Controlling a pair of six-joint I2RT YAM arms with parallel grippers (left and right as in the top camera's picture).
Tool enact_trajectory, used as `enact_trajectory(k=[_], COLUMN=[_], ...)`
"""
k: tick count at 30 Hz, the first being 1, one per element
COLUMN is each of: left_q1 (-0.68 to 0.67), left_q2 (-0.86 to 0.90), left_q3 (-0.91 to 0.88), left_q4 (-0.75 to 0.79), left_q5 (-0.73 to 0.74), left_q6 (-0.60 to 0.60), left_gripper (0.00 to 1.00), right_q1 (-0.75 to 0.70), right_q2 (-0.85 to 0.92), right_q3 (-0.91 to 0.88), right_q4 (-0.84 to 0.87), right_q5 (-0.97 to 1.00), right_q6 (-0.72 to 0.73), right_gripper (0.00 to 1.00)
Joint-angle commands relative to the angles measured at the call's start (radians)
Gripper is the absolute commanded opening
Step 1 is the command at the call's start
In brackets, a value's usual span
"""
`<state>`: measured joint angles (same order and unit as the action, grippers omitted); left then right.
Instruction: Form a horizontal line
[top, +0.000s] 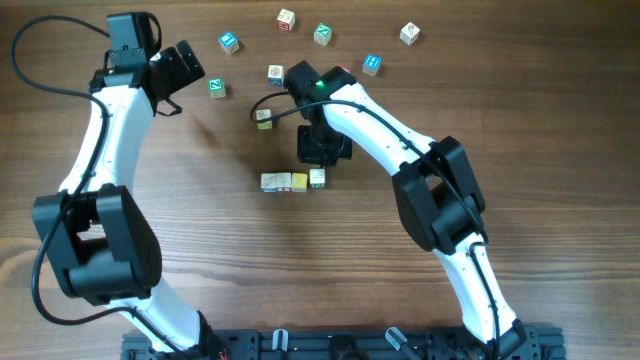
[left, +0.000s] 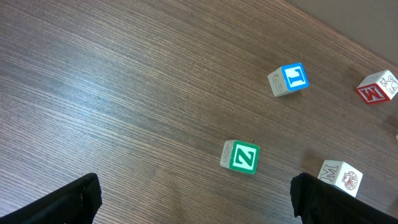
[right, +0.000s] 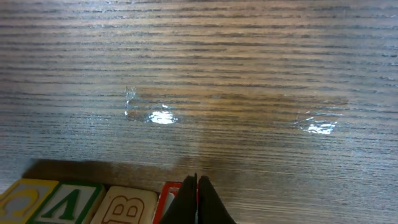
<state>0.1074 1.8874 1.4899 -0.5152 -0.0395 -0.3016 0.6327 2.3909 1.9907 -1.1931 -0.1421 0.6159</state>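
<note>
the left arm and right arm have smooth white links joined by bulky black joint housings, mounted on a black base rail. a thin black cable loops off the left arm, and a small green light glows on the right arm's wrist. the left gripper and right gripper have matte black fingers.

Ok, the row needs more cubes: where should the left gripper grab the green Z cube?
Pinch two opposite side faces of the green Z cube, coming straight down from above. It sits flat on the table, Z face up, standing alone, and lines up between the fingers of the open left gripper.
</note>
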Motion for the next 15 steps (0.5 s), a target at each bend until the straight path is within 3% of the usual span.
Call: enact_trajectory(k=[1,15], left_q1=[-0.002,-0.002], left_q2=[-0.002,-0.002], left_q3=[0.003,0.003], left_q4=[0.003,0.003], left_q5=[0.001,0.002], left_q6=[0.005,0.005], left_gripper=[1.0,1.0], right_q1=[0.006,0.011], right_q2=[0.022,0.022], right_q3=[-0.006,-0.006], right_q4=[-0.014,-0.024], right_q5=[-0.017,-0.052], right_q6=[-0.011,-0.013], right_gripper=[0.04,0.04])
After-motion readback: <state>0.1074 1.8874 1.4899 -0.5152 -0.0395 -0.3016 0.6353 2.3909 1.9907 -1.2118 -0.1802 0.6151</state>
